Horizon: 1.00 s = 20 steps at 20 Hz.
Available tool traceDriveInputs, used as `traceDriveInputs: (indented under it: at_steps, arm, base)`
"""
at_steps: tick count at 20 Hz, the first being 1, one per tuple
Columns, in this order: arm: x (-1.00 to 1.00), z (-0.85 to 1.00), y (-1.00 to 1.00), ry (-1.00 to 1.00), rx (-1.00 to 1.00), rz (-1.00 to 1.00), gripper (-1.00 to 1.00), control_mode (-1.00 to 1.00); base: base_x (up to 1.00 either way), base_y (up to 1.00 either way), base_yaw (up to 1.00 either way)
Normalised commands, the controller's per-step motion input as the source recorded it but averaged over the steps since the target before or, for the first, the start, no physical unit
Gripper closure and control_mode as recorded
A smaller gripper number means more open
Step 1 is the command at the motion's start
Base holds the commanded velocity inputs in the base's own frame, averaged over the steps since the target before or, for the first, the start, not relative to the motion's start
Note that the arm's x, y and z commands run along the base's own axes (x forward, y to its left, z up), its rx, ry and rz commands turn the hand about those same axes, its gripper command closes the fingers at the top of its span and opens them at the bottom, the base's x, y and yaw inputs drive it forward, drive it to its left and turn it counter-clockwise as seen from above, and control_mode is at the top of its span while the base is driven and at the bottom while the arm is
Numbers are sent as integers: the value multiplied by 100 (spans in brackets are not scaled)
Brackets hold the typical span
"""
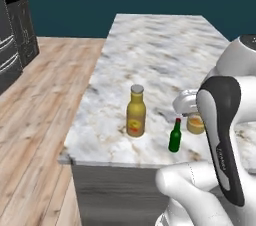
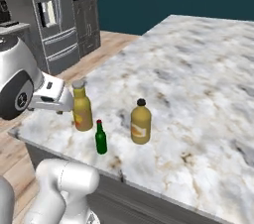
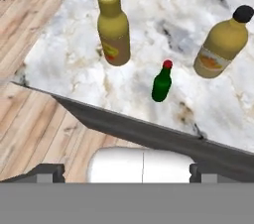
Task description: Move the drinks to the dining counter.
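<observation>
Spread fingers [image 3: 121, 172] (holding nothing) above three bottles [image 3: 162, 81] on one dining counter [image 1: 165, 45].

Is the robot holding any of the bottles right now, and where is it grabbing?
No, nothing is held. The hand is open, up over the counter's edge, with all three bottles standing free on the dining counter.

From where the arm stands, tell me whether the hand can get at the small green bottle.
Probably yes: the hand is open, above the counter edge, and the green bottle stands apart from both amber bottles.
</observation>
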Motion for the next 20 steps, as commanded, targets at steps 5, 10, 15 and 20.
traceDriveInputs:
  at_steps: [5, 10, 15, 20]
  arm:
    - [0, 0, 0, 0, 0, 0, -100, 100]
    - [0, 0, 0, 0, 0, 0, -100, 100]
    - [0, 0, 0, 0, 0, 0, -100, 100]
    - [0, 0, 0, 0, 0, 0, -100, 100]
  base:
    - [-2, 61, 86]
    - [0, 17, 100]
    - [0, 23, 98]
    - [0, 31, 97]
